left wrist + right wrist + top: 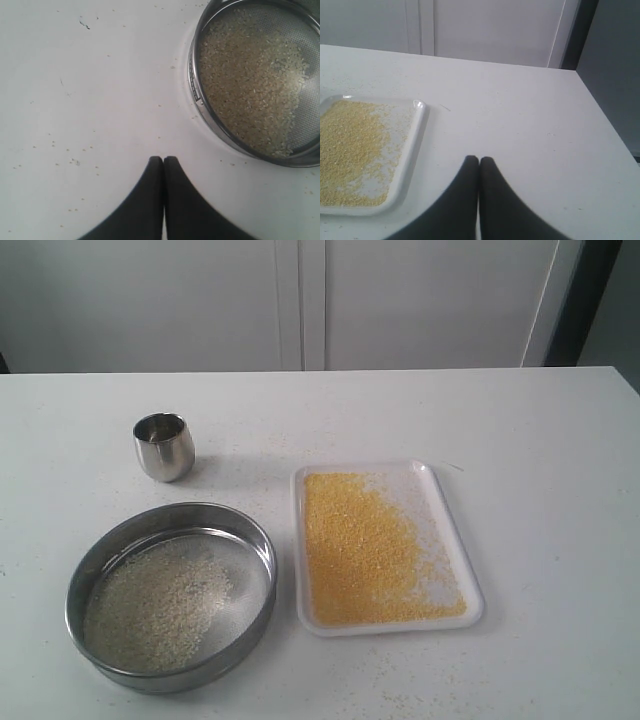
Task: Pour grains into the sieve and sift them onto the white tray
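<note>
The round steel sieve [172, 592] rests on the table at the front left, holding pale whitish kernels [158, 605] on its mesh. To its right lies the white tray [432, 492], spread with fine golden-yellow granules [360, 550]. Neither arm shows in the exterior view. My left gripper [163, 159] is shut and empty over bare table, with the sieve [196, 90] and its kernels [250, 85] off to one side. Shut and empty as well, my right gripper [479, 160] hovers over the table beside the tray [417, 131] and its granules [350, 150].
A small rounded steel cup [164, 447] stands upright behind the sieve. Stray grains [75, 161] speckle the white table [520, 430]. White cabinet doors [300, 300] stand behind the table's far edge, and the table's right edge [607, 130] is near the right gripper.
</note>
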